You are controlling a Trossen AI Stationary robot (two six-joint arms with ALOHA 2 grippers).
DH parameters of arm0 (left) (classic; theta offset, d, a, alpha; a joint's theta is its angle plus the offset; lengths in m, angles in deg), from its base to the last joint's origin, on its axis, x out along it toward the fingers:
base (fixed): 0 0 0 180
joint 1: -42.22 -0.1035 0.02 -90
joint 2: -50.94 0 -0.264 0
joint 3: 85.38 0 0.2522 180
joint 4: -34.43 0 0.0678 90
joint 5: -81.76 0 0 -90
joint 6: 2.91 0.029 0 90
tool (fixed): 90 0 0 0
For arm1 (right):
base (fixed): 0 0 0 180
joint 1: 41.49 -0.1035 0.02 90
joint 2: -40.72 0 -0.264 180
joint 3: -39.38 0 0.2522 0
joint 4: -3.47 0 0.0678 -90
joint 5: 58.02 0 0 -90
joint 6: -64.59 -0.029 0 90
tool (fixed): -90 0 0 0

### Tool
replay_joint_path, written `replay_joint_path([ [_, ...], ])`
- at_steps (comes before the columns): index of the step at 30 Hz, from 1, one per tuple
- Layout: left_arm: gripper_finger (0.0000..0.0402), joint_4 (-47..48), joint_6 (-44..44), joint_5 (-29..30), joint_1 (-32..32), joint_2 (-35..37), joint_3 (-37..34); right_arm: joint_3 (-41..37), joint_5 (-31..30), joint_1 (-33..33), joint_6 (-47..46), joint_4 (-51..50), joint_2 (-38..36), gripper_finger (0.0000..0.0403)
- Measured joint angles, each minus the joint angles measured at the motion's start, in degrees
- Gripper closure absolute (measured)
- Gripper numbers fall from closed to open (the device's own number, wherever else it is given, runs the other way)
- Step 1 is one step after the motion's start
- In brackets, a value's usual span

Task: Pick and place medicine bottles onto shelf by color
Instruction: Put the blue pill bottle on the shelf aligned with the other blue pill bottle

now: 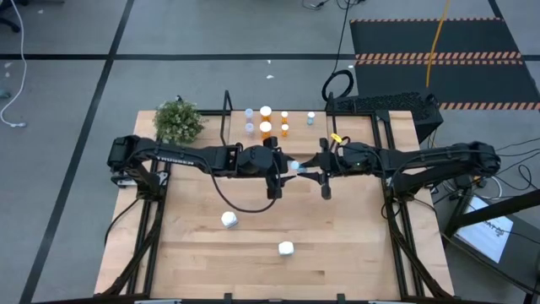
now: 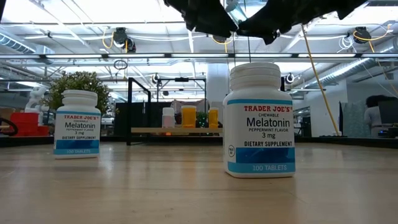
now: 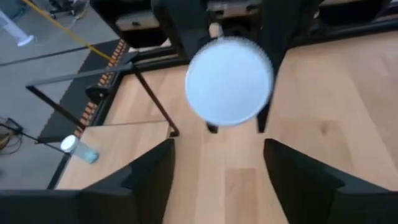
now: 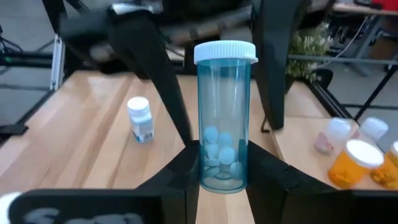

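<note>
Between right fingers (image 4: 273, 180), tilted blue bottle (image 4: 224, 118)

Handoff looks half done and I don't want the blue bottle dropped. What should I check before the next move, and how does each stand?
1. Right gripper shut on the blue bottle: ok, fingers clamp its base.
2. Bottle upright, white cap on: cap ok, but the bottle is tilted.
3. Left gripper released: ok, its fingers stand apart, clear of the bottle.
4. Left fingers out of the carry path: not ok, they flank the bottle.
5. Free place on the shelf beside the clear bottles: ok.
6. Two white bottles on the table clear of both arms: ok.
</note>
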Motion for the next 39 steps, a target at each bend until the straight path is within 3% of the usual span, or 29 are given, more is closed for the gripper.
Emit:
replay_joint_path([
  [6,0.0132,-5.0,-1.1,0.0,0.6,-0.2,0.0,0.0,0.0,0.0,1.2,-0.3,-2.0,0.0298],
  [20,0.0201,-12.9,-2.4,-0.1,2.6,-1.1,0.0,-2.3,2.8,-0.1,2.4,2.2,-6.0,0.0302],
  [39,0.0206,-30.4,0.9,-0.7,3.4,-6.8,0.0,-2.5,6.0,-0.1,2.5,4.1,-6.9,0.0301],
])
